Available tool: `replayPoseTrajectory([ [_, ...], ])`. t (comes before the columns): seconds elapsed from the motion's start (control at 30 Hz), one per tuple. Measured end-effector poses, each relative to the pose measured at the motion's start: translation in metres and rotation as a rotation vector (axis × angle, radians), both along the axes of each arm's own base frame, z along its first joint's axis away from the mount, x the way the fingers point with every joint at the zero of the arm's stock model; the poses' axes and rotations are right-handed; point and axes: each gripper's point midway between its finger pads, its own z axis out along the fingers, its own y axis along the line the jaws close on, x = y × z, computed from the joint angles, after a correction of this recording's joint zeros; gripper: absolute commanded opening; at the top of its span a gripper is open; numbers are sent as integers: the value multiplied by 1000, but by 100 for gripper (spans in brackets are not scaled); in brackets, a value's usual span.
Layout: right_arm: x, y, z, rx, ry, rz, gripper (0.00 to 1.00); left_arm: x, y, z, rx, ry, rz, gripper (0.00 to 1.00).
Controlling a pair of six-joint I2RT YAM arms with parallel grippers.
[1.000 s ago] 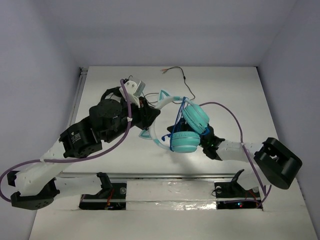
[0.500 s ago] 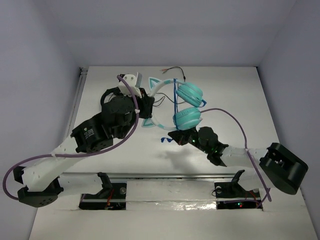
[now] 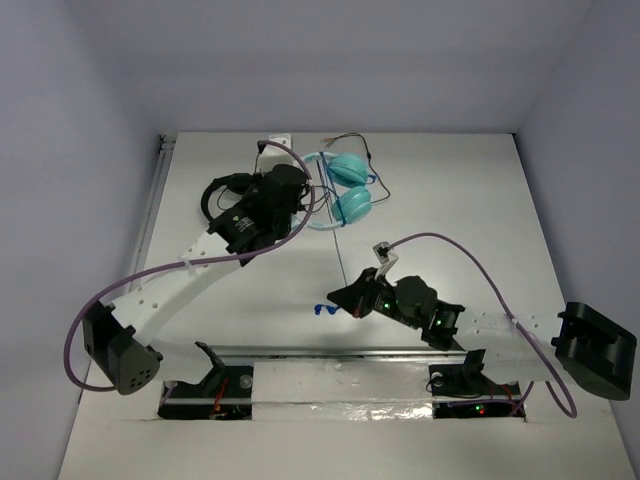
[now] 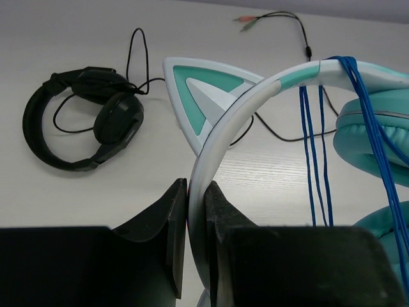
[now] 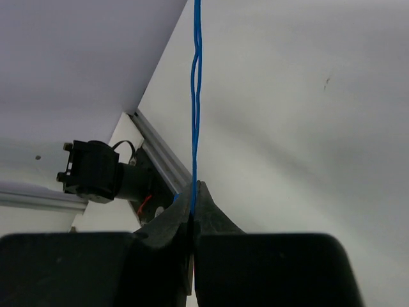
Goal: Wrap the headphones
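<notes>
The left claw (image 4: 195, 195) is clamping almost shut on the pale headband of the headphones (image 4: 255, 96), just below a cat ear. It is holding them at the far side of the table (image 3: 450, 190), apparently raised, so the headband is serving as a spool. Several turns of the blue cable (image 4: 311, 160) are already hanging over it beside the teal ear cups.

The right claw (image 5: 193, 199) is pinching that same cable between closed fingertips, well apart from the headphones and near the front rail (image 3: 330, 352). The strand is running straight and taut away from it — tension that looks meant to make each turn lie snug. A short blue tail is showing beside this claw, so I judge the wrapping well along.

The black headphones (image 4: 83, 118) are lying untouched to the left.
</notes>
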Motion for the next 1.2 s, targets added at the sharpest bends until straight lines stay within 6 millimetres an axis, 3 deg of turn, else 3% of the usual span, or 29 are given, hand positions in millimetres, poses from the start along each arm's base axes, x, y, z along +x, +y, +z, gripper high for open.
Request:
replayPoseTrajectory([
  [0.2, -9, -7, 8, -3, 10, 18, 0, 7, 0, -51, 54, 65, 19, 0],
  [0.37, -11, -5, 27, 10, 4, 30, 0, 5, -1, -96, 73, 120, 19, 0],
  [0.6, 9, -4, 59, 38, -20, -64, 0, -24, -9, -169, 62, 243, -41, 0],
  [0.93, 56, -24, 68, 54, 25, -373, 0, -62, -50, -195, -38, 254, -127, 0],
  [1.2, 88, -41, 64, 79, 56, -610, 2, -78, -55, -202, -152, 257, -112, 0],
])
